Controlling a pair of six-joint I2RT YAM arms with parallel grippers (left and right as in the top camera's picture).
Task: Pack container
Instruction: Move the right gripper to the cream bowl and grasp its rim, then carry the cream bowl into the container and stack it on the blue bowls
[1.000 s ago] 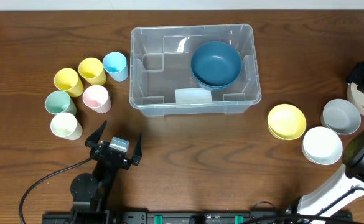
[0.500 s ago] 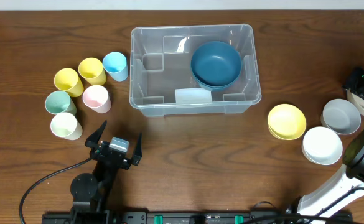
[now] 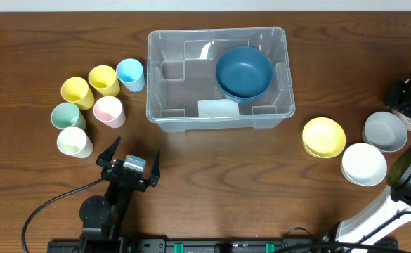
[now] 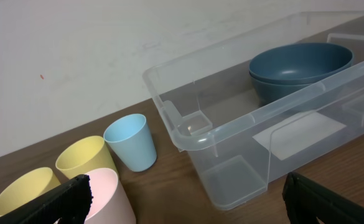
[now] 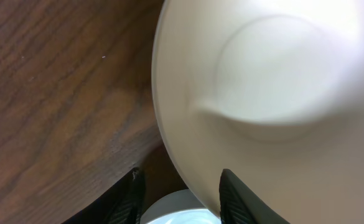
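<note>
The clear plastic container [image 3: 219, 121] stands at the back middle of the table with stacked dark blue bowls [image 3: 243, 72] in its right half. It also shows in the left wrist view [image 4: 294, 106], with the blue bowls [image 4: 300, 65] inside. My left gripper [image 3: 131, 156] is open and empty, well above the table in front of the cups. My right gripper [image 3: 404, 93] is at the far right edge over a cream bowl [image 5: 269, 93]. Its open fingers [image 5: 133, 190] straddle the bowl's rim.
Several pastel cups stand left of the container: yellow [image 3: 76, 92], blue [image 3: 130, 74], pink [image 3: 109, 110], green [image 3: 67, 117], white [image 3: 74, 141]. A yellow bowl [image 3: 324, 136], a grey bowl [image 3: 384, 131] and a white bowl [image 3: 364, 164] sit at the right.
My right gripper has shifted a little left and toward the front at the table's right edge. The left arm, cups, bowls and container have not moved.
</note>
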